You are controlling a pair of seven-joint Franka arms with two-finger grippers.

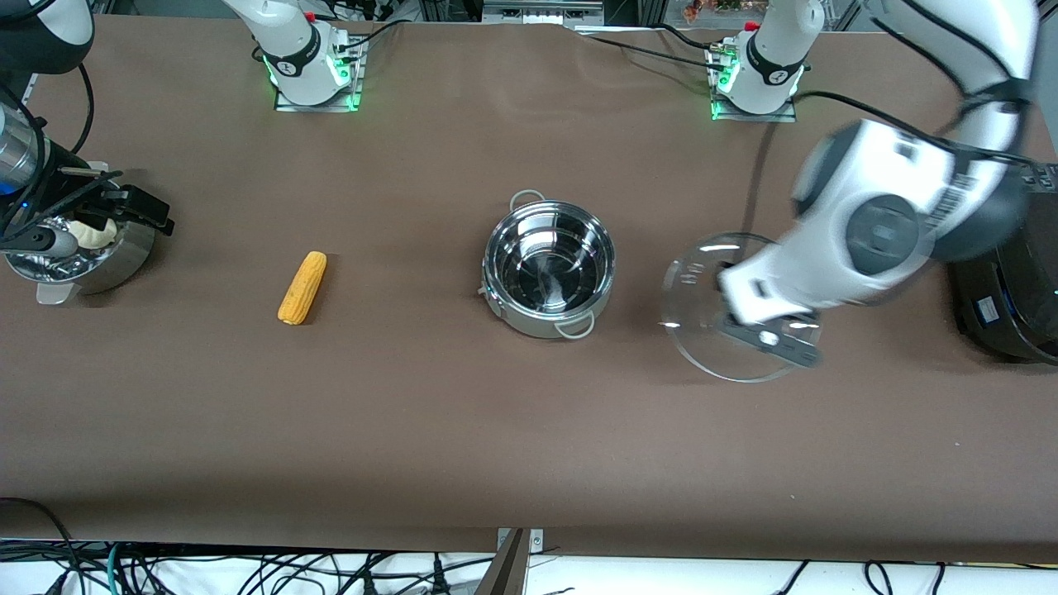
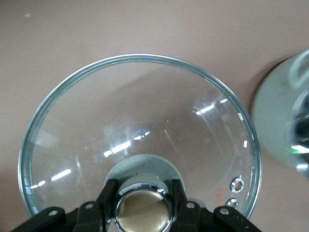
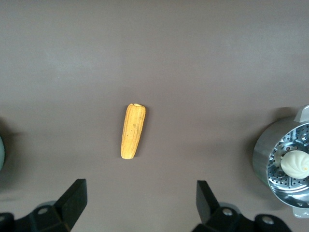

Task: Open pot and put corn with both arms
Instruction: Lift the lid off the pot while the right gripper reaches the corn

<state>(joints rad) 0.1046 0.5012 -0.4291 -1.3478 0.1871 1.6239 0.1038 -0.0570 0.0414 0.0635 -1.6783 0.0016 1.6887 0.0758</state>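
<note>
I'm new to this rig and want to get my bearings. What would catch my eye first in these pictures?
The open pot stands mid-table, empty and shiny. Toward the left arm's end, the left gripper holds the glass lid by its brass knob, between the pot and the black rice cooker. The bright corn lies alone toward the right arm's end, with the right gripper, jaws open, high above the table near the steamer bowl.

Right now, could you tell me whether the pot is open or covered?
Open: the pot shows its bare inside, and the left gripper holds the lid by its knob.
</note>
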